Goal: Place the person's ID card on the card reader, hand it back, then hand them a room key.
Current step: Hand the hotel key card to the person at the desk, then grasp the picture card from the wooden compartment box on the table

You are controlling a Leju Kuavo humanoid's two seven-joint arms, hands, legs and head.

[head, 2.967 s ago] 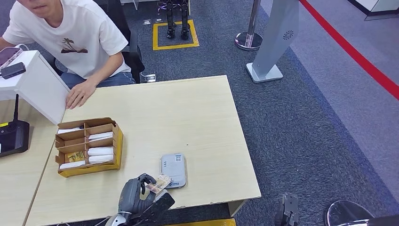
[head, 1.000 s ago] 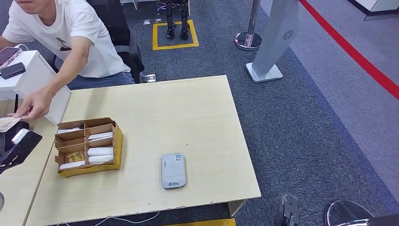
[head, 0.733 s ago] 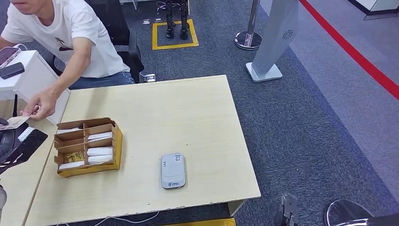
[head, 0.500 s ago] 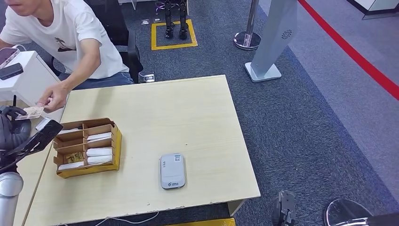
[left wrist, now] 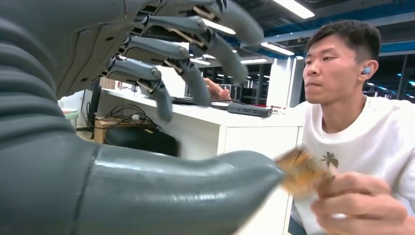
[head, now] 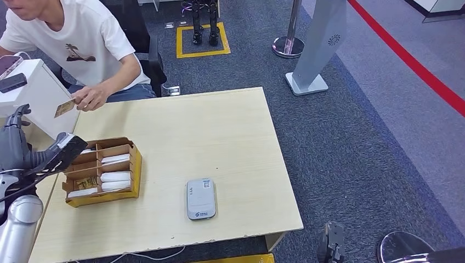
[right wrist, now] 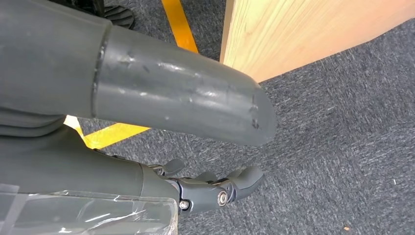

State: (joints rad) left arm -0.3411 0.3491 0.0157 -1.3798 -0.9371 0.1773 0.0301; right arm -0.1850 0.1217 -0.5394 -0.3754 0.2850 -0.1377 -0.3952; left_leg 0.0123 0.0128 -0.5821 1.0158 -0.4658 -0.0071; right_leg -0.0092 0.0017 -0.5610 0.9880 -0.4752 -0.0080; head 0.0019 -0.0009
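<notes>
Raised at the table's left edge, grey left hand (head: 15, 143) empty, fingers spread; right hand (right wrist: 215, 188) down by the floor, open. Tan ID card (head: 64, 108) with the person's hand (head: 90, 98). Brown cardboard tray (head: 135, 164) of white room keys just beside the left hand, long axis pointing away.

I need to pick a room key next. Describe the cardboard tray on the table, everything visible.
The cardboard tray is a low, open-topped box, yellow outside with brown dividers making two columns of compartments. White cards lie flat in most of them; one lower-left slot holds a yellowish patterned item. It sits flat near the left edge of the light wooden table, left of the grey card reader. The left hand hovers beside it, not touching.
</notes>
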